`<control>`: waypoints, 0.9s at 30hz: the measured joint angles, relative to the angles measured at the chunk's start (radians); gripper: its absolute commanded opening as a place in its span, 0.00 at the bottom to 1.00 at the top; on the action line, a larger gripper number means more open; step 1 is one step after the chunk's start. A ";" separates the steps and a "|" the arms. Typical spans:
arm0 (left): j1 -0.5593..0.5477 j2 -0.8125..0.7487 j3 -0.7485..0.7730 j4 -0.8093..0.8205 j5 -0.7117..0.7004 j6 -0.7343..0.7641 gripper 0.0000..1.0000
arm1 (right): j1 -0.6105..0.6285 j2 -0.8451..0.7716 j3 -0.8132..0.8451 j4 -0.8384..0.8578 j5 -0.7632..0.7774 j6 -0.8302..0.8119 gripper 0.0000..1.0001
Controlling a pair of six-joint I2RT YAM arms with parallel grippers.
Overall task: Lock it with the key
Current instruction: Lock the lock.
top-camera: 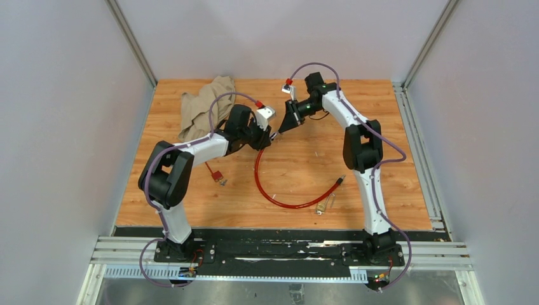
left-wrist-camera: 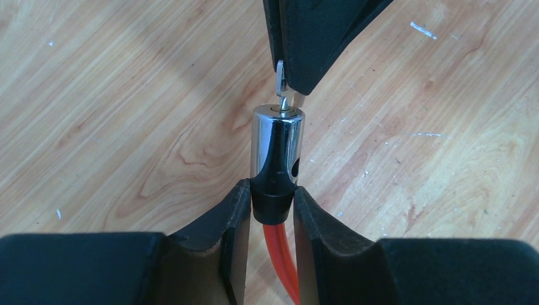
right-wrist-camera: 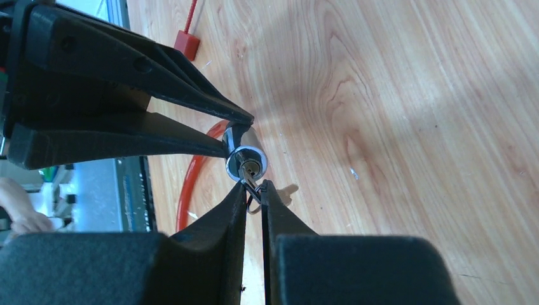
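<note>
My left gripper (left-wrist-camera: 271, 190) is shut on the black collar of the chrome lock cylinder (left-wrist-camera: 276, 146) at one end of the big red cable (top-camera: 279, 190), holding it up above the table. The tiny silver key (right-wrist-camera: 252, 178) sits with its tip in the keyhole on the cylinder's end face (right-wrist-camera: 246, 162). My right gripper (right-wrist-camera: 254, 187) is shut on the key's head and its small ring hangs just below the fingertips. In the left wrist view the key (left-wrist-camera: 287, 98) shows between the cylinder and the right gripper's fingers (left-wrist-camera: 318, 38). From above, both grippers (top-camera: 274, 132) meet at mid-table.
The red cable loops over the wooden table (top-camera: 394, 190) toward the near edge, its free end at the right. A small brass padlock (top-camera: 322, 204) lies by that end. A short red loop with a tag (top-camera: 216, 175) lies left, and a crumpled beige cloth (top-camera: 203, 105) at the back left.
</note>
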 measured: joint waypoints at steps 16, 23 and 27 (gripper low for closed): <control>0.000 0.000 -0.005 0.012 -0.052 0.010 0.00 | -0.002 -0.001 -0.156 0.230 -0.025 0.367 0.32; 0.000 0.000 -0.005 0.016 -0.055 0.012 0.00 | -0.002 -0.007 -0.182 0.282 -0.041 0.398 0.49; 0.000 0.000 -0.005 0.016 -0.055 0.012 0.00 | -0.004 -0.025 -0.220 0.303 -0.041 0.383 0.53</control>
